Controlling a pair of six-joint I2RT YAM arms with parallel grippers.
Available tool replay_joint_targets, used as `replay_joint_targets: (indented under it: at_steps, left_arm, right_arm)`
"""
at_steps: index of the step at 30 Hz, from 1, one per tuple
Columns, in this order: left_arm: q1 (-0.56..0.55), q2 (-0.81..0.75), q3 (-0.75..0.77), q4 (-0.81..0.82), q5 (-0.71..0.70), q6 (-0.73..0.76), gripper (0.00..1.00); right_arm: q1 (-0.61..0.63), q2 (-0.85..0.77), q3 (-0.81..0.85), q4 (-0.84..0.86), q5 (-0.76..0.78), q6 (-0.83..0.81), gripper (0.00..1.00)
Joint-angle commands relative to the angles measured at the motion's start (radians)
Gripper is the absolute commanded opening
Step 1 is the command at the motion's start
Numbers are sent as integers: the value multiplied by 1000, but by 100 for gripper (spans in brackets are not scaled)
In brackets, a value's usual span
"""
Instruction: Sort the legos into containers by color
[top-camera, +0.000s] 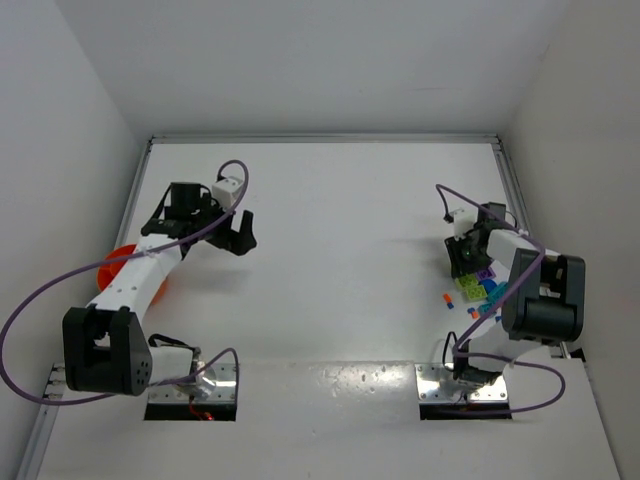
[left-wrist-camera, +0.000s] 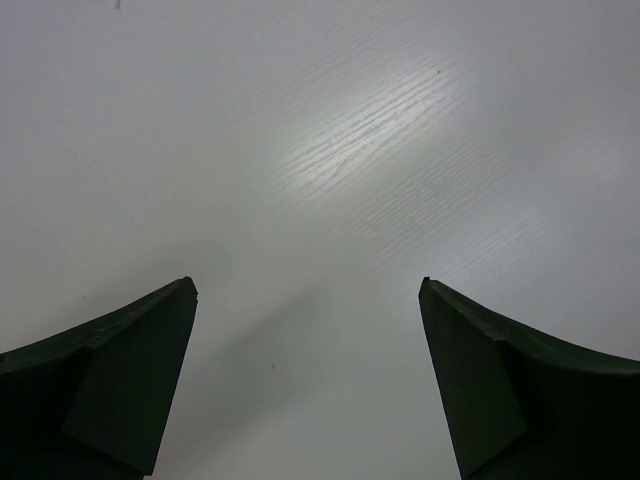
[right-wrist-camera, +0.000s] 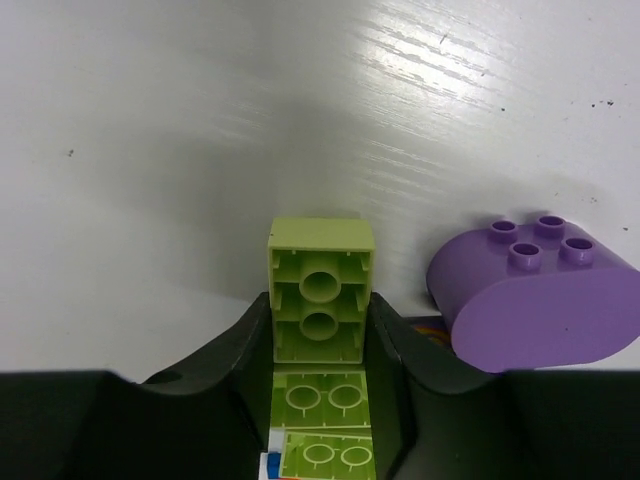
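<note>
Currently a lime green brick (right-wrist-camera: 320, 265) is pinched on both sides by the right end effector (right-wrist-camera: 320, 325), with a purple brick (right-wrist-camera: 535, 295) just beside it on the worktop (right-wrist-camera: 150, 150). The left end effector (left-wrist-camera: 308, 290) is spread wide and empty, apart from the orange bowl (top-camera: 112, 262).

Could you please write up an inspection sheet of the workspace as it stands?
Surface: white table with glare.
Job's things: legos piled by the right arm; purple brick beside lime green brick; orange bowl partly hidden behind the left arm.
Clutter: nothing seen.
Grippers: left gripper open above the table; right gripper shut on the lime green brick.
Cables: purple cables loop off both arms.
Surroundings: white walls.
</note>
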Motion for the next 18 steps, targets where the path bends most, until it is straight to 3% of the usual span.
replay_joint_targets:
  at_steps: [1,5,10,18]
  left_arm:
    - [24,9,33,21,42,13,99]
    - [75,21,57,21,75,-28,99]
    - [107,12,77,21,223,-77,99]
    - [116,64,108,46,551,-287,99]
  right_arm:
    - [-15,19,29,0,-31,-19,28]
    - [8,-13,96,-61,-83,-19,17]
    - [40,-89,170,-118,-250,-1,15]
    - [224,-76,334,-143,-486,164,12]
